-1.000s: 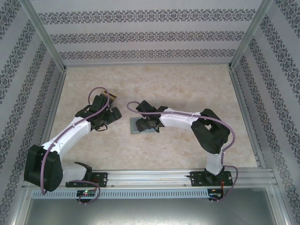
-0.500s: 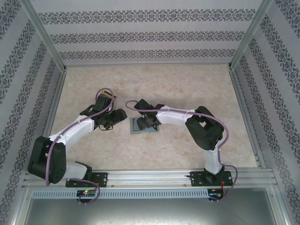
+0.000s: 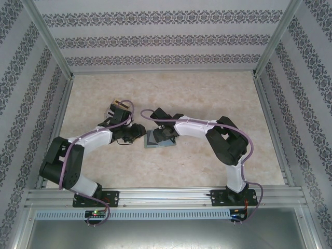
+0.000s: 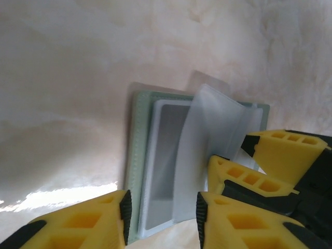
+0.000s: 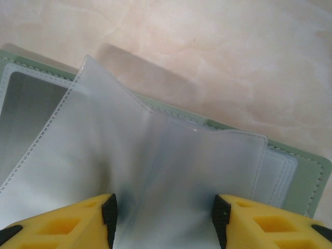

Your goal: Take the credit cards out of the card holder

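The card holder (image 3: pixel 157 141) lies open on the table, grey-green with clear plastic sleeves standing up from its crease. In the left wrist view its green rim (image 4: pixel 134 155) and left pocket sit between the pads of my left gripper (image 4: pixel 162 215), which is open and just above its near edge. A grey card-shaped rectangle (image 4: pixel 166 155) shows inside that pocket. My right gripper (image 5: pixel 163 218) is open too, with a raised clear sleeve (image 5: pixel 155 155) spanning the gap between its pads. Its yellow fingers (image 4: pixel 280 150) sit over the holder's middle. From above, both grippers (image 3: pixel 141 133) (image 3: pixel 162 135) meet at the holder.
A small tan-lined box (image 3: pixel 118 107) stands behind the left wrist. Patterned walls and metal rails (image 3: pixel 155 196) enclose the beige tabletop (image 3: pixel 207 93). The arms' elbows spread to the left and right of the holder.
My left gripper has swung right to the holder's left edge and its jaws have narrowed. My right gripper has stayed over the holder and narrowed a little.
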Tool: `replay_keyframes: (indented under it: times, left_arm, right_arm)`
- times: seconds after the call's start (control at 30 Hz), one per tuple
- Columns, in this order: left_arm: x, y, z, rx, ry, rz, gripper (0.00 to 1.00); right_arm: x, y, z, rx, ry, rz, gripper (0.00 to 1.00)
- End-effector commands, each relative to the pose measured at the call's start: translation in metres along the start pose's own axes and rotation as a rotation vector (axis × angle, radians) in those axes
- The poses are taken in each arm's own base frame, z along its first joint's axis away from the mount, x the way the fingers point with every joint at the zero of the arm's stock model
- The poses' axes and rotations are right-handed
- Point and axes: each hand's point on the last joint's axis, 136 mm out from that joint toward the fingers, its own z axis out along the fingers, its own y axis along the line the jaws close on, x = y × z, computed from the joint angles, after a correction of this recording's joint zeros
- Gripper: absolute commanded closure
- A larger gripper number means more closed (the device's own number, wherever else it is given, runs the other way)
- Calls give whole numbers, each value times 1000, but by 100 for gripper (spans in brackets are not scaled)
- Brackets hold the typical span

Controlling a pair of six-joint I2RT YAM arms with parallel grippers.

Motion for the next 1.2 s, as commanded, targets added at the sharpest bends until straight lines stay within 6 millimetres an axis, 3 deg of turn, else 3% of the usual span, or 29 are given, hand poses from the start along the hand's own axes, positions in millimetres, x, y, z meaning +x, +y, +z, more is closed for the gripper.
replay_keyframes:
  times: [0.0, 0.17, 0.5, 0.73, 0.93, 1.17]
  left_arm:
    - [11, -12, 11, 78, 33, 12, 63]
    - [23, -9, 22, 73, 76, 17, 66]
    - [28, -6, 30, 56, 113, 34, 72]
    - [23, 0, 20, -17, 84, 52, 73]
    - [22, -13, 7, 27, 64, 78, 68]
    - [30, -18, 23, 73, 114, 65, 69]
  right_arm:
    - [29, -16, 17, 19, 98, 29, 45]
    - [29, -14, 16, 5, 101, 35, 46]
    - [30, -15, 16, -2, 104, 39, 46]
    - [30, -16, 17, -1, 106, 46, 47]
    - [30, -16, 18, -1, 109, 47, 47]
    - [30, -16, 18, -2, 110, 51, 47]
